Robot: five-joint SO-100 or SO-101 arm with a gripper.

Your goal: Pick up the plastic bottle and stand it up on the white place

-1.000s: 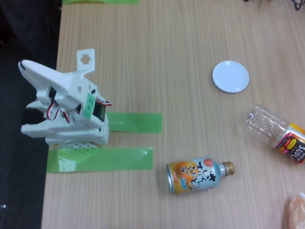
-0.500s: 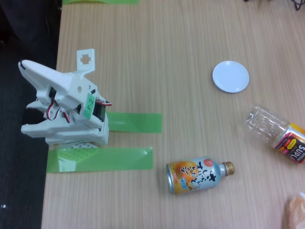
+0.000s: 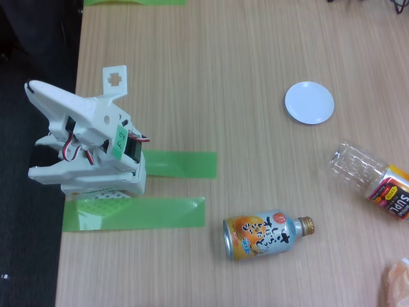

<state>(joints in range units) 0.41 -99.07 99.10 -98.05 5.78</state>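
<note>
— Gripper (image 3: 39,94) first: where is it, and what is it doing?

— Folded back over the white arm (image 3: 89,144) at the left edge of the wooden table (image 3: 211,57), in the fixed view. It holds nothing. Whether its jaws are parted or together, I cannot tell from this angle.

— And the plastic bottle (image 3: 372,179)?

— Lying on its side, below and to the right of the white plate (image 3: 309,102), near it but not touching. Its clear base end points toward the plate; the black, red and yellow label end runs off the right edge, so the cap is cut off.

— The plate itself?

— Round, white, flat on the table with nothing on it, well apart from the arm.

— Anything else around the plate?

— An orange-and-silver can-bottle (image 3: 265,235) with a gold cap lies on its side well below the plate, toward the left. Two green tape strips (image 3: 137,212) sit far left of the plate, by the arm's base. Something pale orange (image 3: 397,281) peeks in at the bottom right corner, too cropped to identify.
</note>
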